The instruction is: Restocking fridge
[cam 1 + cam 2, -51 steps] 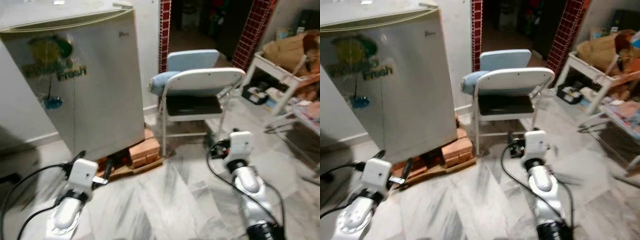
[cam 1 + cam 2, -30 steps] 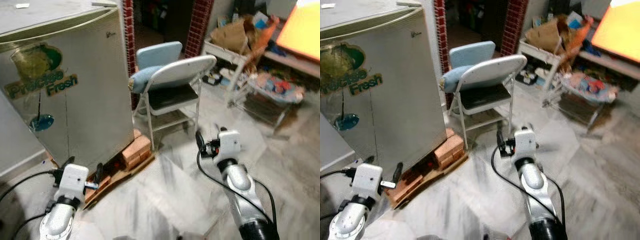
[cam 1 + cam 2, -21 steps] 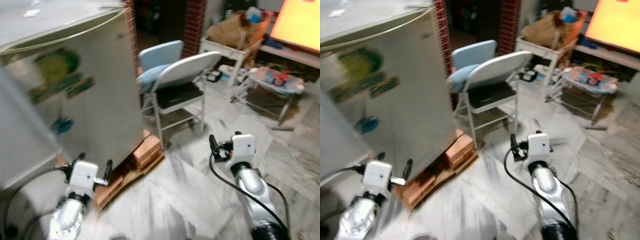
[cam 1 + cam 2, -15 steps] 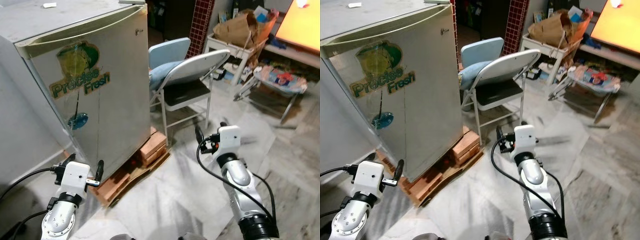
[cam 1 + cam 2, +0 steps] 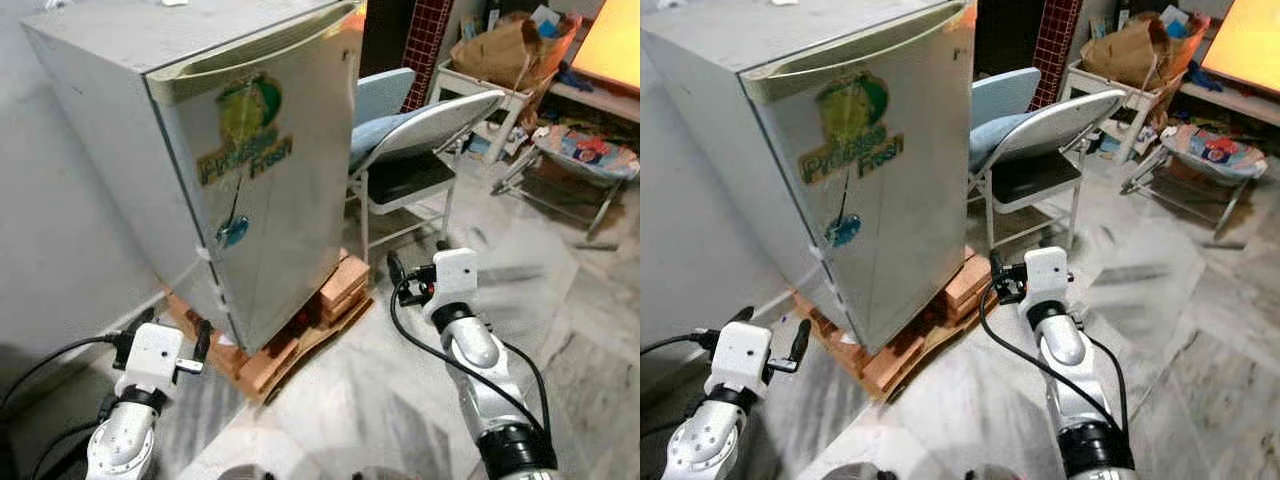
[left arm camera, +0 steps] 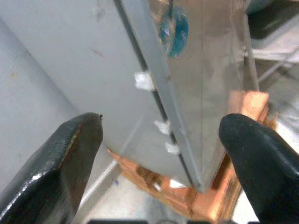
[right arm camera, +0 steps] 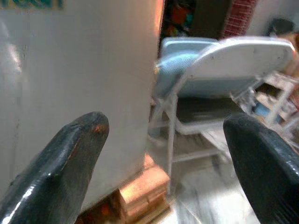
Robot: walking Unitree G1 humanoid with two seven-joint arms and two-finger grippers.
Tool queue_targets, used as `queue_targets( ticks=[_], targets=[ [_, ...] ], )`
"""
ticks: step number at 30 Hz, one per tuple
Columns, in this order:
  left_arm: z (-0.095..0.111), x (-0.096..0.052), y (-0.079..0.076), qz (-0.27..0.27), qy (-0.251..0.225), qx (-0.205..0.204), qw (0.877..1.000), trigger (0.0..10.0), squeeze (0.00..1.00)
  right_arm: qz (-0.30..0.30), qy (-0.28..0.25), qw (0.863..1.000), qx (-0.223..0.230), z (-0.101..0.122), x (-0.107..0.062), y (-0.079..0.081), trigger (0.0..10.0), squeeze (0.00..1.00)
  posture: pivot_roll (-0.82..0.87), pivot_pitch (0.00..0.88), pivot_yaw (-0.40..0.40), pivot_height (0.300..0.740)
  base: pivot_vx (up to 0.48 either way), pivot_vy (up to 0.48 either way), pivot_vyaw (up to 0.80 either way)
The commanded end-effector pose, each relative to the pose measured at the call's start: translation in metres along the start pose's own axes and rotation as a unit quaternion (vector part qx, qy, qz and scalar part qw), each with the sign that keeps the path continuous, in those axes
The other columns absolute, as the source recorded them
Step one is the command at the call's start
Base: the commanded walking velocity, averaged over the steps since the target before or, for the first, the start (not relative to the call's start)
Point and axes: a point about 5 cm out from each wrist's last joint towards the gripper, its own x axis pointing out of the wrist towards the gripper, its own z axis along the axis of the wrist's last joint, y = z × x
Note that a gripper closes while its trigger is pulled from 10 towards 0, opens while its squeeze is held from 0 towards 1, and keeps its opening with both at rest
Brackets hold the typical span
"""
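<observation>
One small grey fridge stands shut on a stack of bricks, its door sticker reading "Precise Fresh". Beside the fridge are two folding chairs, one behind the other. Two grippers hang low before the fridge: the left gripper near its left corner, fingers spread, and the right gripper by the bricks, fingers spread too

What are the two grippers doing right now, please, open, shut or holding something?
Left gripper: open, holding nothing, low before the fridge's left corner.
Right gripper: open, holding nothing, toward the folding chair.
</observation>
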Motion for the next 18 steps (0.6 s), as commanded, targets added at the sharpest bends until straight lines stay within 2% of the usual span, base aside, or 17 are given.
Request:
queue_targets(
  ticks=[1,6,9,18],
  targets=[
    [-0.0005,-0.0025,0.0047,0.003,0.001,0.009,1.000,10.0,0.00,-0.005,-0.001,1.000,0.004,0.0009,0.0008,-0.0005,10.0,0.00,0.02,0.032,-0.006,0.740,0.000,0.480,0.00],
    [-0.0007,-0.0026,0.0040,0.001,-0.001,0.009,1.000,10.0,0.00,0.001,0.000,1.000,0.004,0.0000,0.0006,0.0014,10.0,0.00,0.02,0.031,-0.010,0.740,0.000,0.480,0.00],
    [0.0000,-0.0023,0.0039,0.001,-0.005,0.009,1.000,10.0,0.00,0.005,-0.002,1.000,0.003,0.0014,0.0025,0.0026,10.0,0.00,0.02,0.031,-0.010,0.740,0.000,0.463,-0.51],
    [0.0020,-0.0028,0.0002,-0.004,-0.015,0.008,1.000,10.0,0.00,0.009,-0.003,1.000,-0.004,0.0036,0.0065,0.0007,10.0,0.00,0.02,0.028,-0.023,0.740,0.000,0.000,-0.71]
  ],
)
